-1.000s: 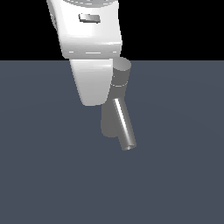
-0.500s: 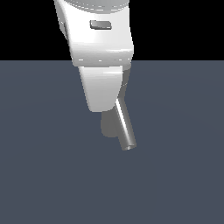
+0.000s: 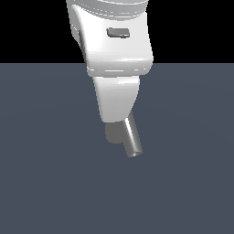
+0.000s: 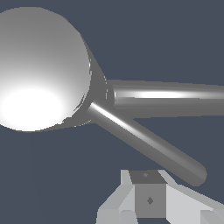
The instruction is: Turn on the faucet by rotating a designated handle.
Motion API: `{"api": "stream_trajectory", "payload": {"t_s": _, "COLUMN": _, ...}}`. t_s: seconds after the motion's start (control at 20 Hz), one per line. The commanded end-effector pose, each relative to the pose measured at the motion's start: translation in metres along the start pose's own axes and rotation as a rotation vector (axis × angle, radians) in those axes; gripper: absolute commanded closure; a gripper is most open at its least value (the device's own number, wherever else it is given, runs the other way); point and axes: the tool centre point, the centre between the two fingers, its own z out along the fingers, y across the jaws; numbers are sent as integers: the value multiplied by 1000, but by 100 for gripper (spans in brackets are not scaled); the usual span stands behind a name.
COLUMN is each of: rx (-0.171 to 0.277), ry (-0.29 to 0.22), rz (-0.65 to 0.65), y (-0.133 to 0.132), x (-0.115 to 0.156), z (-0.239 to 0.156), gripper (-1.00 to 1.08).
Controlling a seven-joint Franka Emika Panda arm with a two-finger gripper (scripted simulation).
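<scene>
From my wrist view, the faucet (image 4: pixel 41 65) fills the frame with its round cap, and two tubes run off it: a thick spout (image 4: pixel 175 98) and the thinner handle (image 4: pixel 148 146), whose free end lies just ahead of my gripper (image 4: pixel 148 199). Only one finger block shows, so I cannot tell whether the jaws stand apart or together. In the exterior view the arm (image 3: pixel 116 68) hides almost everything but the spout and a rounded end beside it. My worry: I could catch the spout instead, or slip off the handle's tip. No writing is readable.
</scene>
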Motion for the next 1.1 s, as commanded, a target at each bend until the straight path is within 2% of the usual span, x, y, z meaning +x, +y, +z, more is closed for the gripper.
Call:
{"api": "stream_trajectory", "payload": {"t_s": 0.0, "rx": -8, "ry": 9, "rz": 14, "y": 8, "x": 8, "z": 1, "gripper": 108}}
{"api": "stream_trajectory", "payload": {"t_s": 0.75, "rx": -10, "ry": 10, "rz": 17, "y": 23, "x": 19, "z": 1, "gripper": 108}}
{"api": "stream_trajectory", "payload": {"t_s": 0.85, "rx": 0, "ry": 4, "rz": 7, "y": 16, "x": 15, "z": 0, "gripper": 108}}
{"api": "stream_trajectory", "payload": {"t_s": 1.05, "rx": -2, "ry": 5, "rz": 9, "y": 19, "x": 28, "z": 0, "gripper": 108}}
